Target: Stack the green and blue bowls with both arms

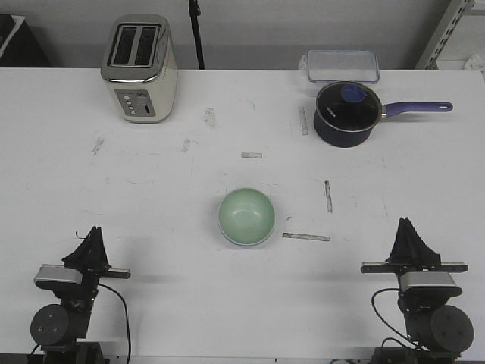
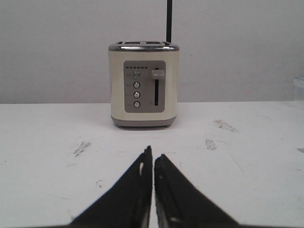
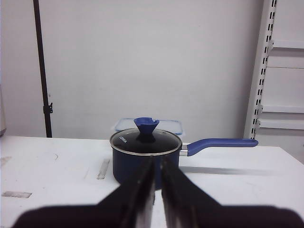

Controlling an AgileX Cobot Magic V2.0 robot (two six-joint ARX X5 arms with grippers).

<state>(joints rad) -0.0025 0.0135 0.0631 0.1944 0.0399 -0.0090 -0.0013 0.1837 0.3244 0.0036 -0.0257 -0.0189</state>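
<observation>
The pale green bowl (image 1: 246, 214) sits upright on the white table (image 1: 151, 197) near its middle. A thin periwinkle blue rim (image 1: 248, 243) shows under its near edge, so the blue bowl seems to lie beneath it, mostly hidden. My left gripper (image 1: 95, 232) is shut and empty at the front left, well apart from the bowls. My right gripper (image 1: 408, 224) rests shut and empty at the front right. In the left wrist view the gripper (image 2: 153, 156) has its jaws together; the right wrist view shows the same for the right gripper (image 3: 157, 160). Neither wrist view shows the bowls.
A cream toaster (image 1: 140, 68) stands at the back left, also in the left wrist view (image 2: 144, 85). A dark navy saucepan (image 1: 347, 114) with a lid and a long handle stands at the back right, also in the right wrist view (image 3: 146, 154). A clear lidded box (image 1: 342, 65) lies behind it.
</observation>
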